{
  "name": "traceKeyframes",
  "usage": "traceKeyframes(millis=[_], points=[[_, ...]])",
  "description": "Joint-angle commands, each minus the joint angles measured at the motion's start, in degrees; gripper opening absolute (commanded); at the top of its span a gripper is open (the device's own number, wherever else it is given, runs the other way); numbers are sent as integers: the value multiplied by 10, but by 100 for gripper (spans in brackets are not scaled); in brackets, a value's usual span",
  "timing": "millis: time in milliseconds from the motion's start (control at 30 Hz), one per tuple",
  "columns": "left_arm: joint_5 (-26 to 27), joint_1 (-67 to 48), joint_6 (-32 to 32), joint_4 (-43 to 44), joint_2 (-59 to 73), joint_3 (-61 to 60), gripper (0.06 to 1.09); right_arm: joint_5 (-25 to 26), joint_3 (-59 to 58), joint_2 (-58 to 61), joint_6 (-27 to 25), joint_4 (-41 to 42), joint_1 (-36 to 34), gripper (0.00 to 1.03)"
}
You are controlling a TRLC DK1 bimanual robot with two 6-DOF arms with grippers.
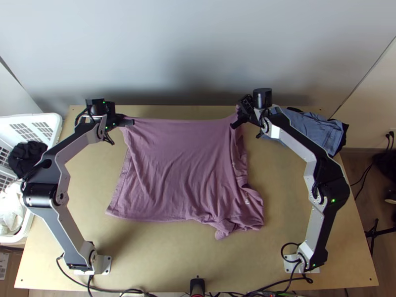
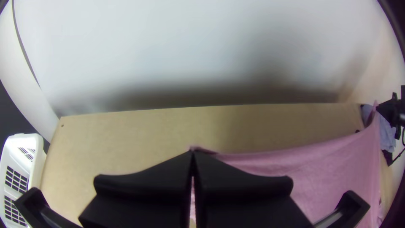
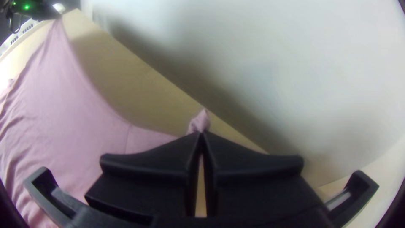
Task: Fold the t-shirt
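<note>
A soft, mauve-pink t-shirt (image 1: 183,158) is lying across the middle of the pale, smooth wooden table (image 1: 163,262), its thin knit forming long, shallow wrinkles that are running down from the far edge. That far edge is stretching between the two grippers, and in the wrist views it is curving gently, rising toward each held corner. The t-shirt's near left corner is lying fairly flat and square, while its right side is doubling over in loose folds and its near right part is bunching into a rumpled lump.

The left gripper (image 1: 129,122) is holding the far left corner, its jaws coming together at the tips with the cloth pinched between them. The right gripper (image 1: 236,123) is gripping the far right corner the same way, and a small crumpled tuft is poking out past its jaws.

The left arm (image 1: 64,227) is leaning outward from its base, bending sharply at the elbow and slanting back in to the far edge of the table. The right arm (image 1: 317,227) is mirroring it, tilting outward, then angling inward over a crumpled blue garment (image 1: 314,131) that is resting on a darker one at the far right. Beside the table on the left, a white plastic basket (image 1: 57,121) with slotted sides is holding a black cloth (image 1: 27,156) and some white fabric (image 1: 10,213).
</note>
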Motion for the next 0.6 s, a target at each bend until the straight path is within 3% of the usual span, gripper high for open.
traceKeyframes(millis=[0,567], points=[[-40,-6,-20,19,17,20,9,18,8,3,16,11,0,3],[-80,-38,-43,106,-179,-146,9,25,-121,-111,11,73,38,3]])
